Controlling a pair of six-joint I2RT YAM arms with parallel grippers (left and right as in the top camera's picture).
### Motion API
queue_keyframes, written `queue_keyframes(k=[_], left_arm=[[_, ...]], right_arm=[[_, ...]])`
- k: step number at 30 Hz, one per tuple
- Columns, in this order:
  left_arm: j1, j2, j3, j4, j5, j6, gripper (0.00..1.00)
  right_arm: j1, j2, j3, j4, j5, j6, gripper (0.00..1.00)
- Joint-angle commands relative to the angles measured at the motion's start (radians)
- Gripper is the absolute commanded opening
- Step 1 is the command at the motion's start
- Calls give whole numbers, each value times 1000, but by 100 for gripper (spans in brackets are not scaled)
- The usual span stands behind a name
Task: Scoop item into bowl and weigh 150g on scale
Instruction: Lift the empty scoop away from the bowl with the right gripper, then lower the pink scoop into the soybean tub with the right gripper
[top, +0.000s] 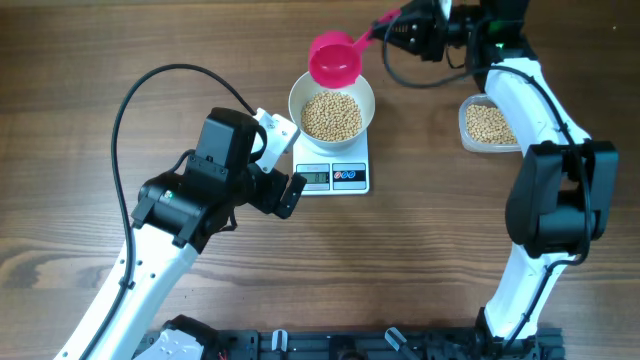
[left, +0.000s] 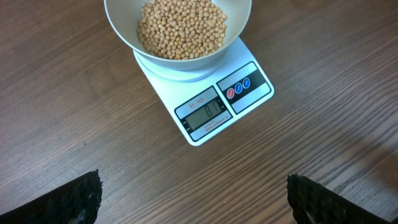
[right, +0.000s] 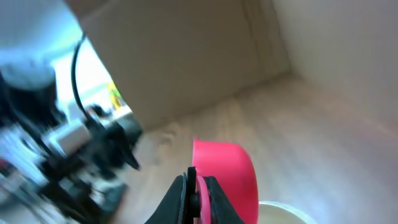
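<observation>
Right hand (top: 392, 25) is clenched on the handle of the pink scoop (top: 335, 60), holding its cup over the far rim of the bowl (top: 295, 110). That placement suits tipping beans in or pausing between pours; from overhead the cup looks pink inside, so it is probably empty. The left hand (top: 283, 160) is released, fingers spread wide and grasping nothing. It hovers just beside the left edge of the scale (top: 335, 177), and its camera looks down on the readout, which may be why it is parked there.

The bowl sits on the scale, around the middle of the bench towards the far edge, and holds a good heap of the beans (top: 332, 115). More beans lie in a clear tub (top: 488, 125) nearer the bench's right edge, well apart from the scale.

The display (left: 205, 112) shows dark digits, but they are too small and soft to read, so how near the load is to the target cannot be told. The bowl hides the back half of the scale's platform. The right wrist view is badly blurred, but the scoop, the clamped fingers and a sliver of white rim come through.
</observation>
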Motion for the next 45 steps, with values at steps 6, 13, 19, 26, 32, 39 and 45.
queue_keyframes(k=[6, 13, 19, 26, 32, 39, 45], left_arm=[[6, 0, 2, 4, 11, 20, 100], [6, 0, 2, 4, 11, 20, 100], [6, 0, 2, 4, 11, 20, 100], [6, 0, 2, 4, 11, 20, 100], [6, 0, 2, 4, 11, 20, 100], [6, 0, 2, 4, 11, 20, 100], [6, 0, 2, 4, 11, 20, 100]], right_arm=[[-187, 4, 13, 635, -32, 826, 5], [-349, 4, 13, 188, 190, 438, 4], [-474, 0, 13, 29, 253, 336, 5], [-502, -158, 13, -521, 583, -63, 5], [-494, -445, 13, -1166, 950, -541, 4], [-329, -454, 13, -1368, 1379, -559, 4], [-156, -454, 13, -1347, 1512, -706, 4]])
